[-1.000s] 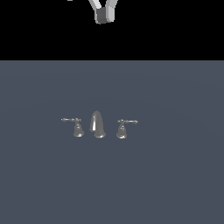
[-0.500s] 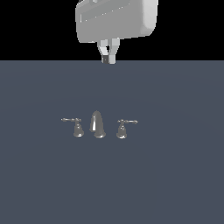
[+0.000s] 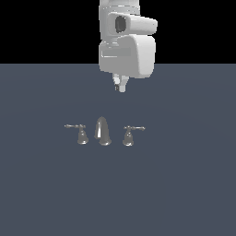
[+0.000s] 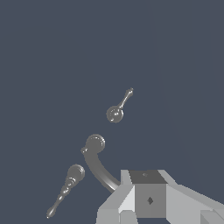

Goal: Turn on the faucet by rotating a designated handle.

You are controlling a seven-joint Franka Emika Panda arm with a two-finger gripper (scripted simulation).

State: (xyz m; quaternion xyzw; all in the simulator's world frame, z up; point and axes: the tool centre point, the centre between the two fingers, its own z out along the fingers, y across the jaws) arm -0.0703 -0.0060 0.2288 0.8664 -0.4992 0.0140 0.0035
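Approach phase: gripper [image 3: 120,86] is hanging above and behind the faucet [image 3: 103,131], touching nothing; can't tell if jaws are apart or together. Target handle [image 3: 129,135] is sitting on the surface [image 3: 184,184] just on the exterior view's right of the spout, lever pointing right. Best to be descending beside the lever tip, not the bell base, and pushing sideways. Twin handle [image 3: 80,133] is staying out of it.

The arm [image 3: 126,44] is cut off by the exterior view's upper edge. The gripper [image 3: 120,85] appears too small there to judge its jaw spacing. In the wrist view, the gripper body hides the spout [image 4: 97,161] tip.
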